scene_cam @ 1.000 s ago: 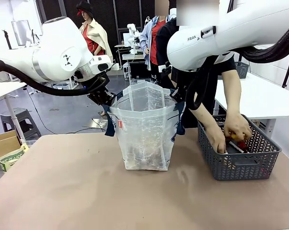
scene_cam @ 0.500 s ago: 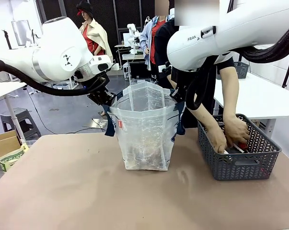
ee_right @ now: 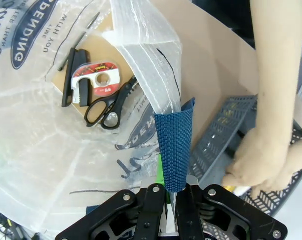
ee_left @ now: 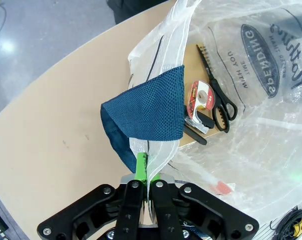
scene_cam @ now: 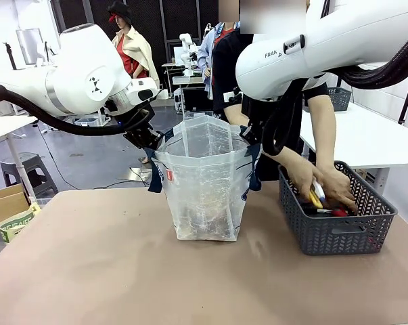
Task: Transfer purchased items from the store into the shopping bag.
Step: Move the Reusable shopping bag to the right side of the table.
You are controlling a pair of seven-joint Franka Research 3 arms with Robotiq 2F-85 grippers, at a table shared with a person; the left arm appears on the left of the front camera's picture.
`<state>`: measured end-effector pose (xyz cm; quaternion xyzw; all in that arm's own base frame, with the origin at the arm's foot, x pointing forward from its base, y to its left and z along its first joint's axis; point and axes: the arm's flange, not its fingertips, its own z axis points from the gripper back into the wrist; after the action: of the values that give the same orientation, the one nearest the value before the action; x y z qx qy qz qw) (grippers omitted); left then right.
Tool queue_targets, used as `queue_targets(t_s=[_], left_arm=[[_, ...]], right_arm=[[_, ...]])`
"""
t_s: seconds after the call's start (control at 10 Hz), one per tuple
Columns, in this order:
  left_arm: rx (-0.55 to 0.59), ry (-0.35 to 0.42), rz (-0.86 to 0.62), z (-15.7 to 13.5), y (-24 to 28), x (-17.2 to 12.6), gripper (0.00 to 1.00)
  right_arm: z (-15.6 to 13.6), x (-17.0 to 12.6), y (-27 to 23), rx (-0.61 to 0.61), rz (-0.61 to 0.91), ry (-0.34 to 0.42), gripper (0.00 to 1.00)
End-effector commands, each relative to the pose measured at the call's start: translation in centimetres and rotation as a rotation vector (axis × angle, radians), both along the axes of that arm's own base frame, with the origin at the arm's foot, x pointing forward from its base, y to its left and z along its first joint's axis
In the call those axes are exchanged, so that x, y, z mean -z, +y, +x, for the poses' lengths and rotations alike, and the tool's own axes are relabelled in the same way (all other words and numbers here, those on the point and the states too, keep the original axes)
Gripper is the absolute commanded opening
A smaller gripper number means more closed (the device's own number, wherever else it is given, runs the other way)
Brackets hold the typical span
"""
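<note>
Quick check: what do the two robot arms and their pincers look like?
The left arm and right arm are glossy white with rounded joints, trailing thick black cables; the right shows dark FRA lettering. The left pincer and right pincer are black with green pads.

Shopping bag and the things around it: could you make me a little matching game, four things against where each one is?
Things:
1. scissors
2. left claw
3. person's hands
4. grey basket

Places:
A. standing on the table, beside the shopping bag
B. clamped on the shopping bag's rim
C. lying at the bottom of the shopping bag
D. reaching into the grey basket

Pairs: 1-C, 2-B, 3-D, 4-A
</note>
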<state>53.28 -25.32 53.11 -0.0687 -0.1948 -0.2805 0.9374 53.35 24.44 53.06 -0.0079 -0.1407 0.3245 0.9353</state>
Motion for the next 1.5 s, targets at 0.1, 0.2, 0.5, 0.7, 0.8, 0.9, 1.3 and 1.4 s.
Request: queue_targets(t_s=[0.1, 0.2, 0.5, 0.7, 0.8, 0.9, 1.3, 1.4], left_arm=[[-0.007, -0.002, 0.008, 0.0, 0.24, 0.05, 0.0], [-0.007, -0.002, 0.008, 0.0, 0.24, 0.05, 0.0], [-0.007, -0.002, 0.008, 0.0, 0.24, 0.05, 0.0], [-0.007, -0.002, 0.008, 0.0, 0.24, 0.05, 0.0], [-0.007, -0.002, 0.008, 0.0, 0.24, 0.05, 0.0], [-0.007, -0.002, 0.008, 0.0, 0.24, 0.05, 0.0], [-0.007, -0.002, 0.008, 0.0, 0.24, 0.05, 0.0], [-0.007, -0.002, 0.008, 0.0, 0.24, 0.05, 0.0]], right_arm=[[0.07, -0.14, -0.04, 0.001, -0.001, -0.004, 0.0], [0.07, -0.14, -0.04, 0.001, -0.001, -0.004, 0.0], [0.07, -0.14, -0.04, 0.001, -0.001, -0.004, 0.0], [0.07, -0.14, -0.04, 0.001, -0.001, -0.004, 0.0], [0.07, -0.14, -0.04, 0.001, -0.001, -0.004, 0.0], [0.07, -0.14, -0.04, 0.001, -0.001, -0.004, 0.0], [0.07, -0.14, -0.04, 0.001, -0.001, -0.004, 0.0], [0.07, -0.14, -0.04, 0.001, -0.001, -0.004, 0.0]])
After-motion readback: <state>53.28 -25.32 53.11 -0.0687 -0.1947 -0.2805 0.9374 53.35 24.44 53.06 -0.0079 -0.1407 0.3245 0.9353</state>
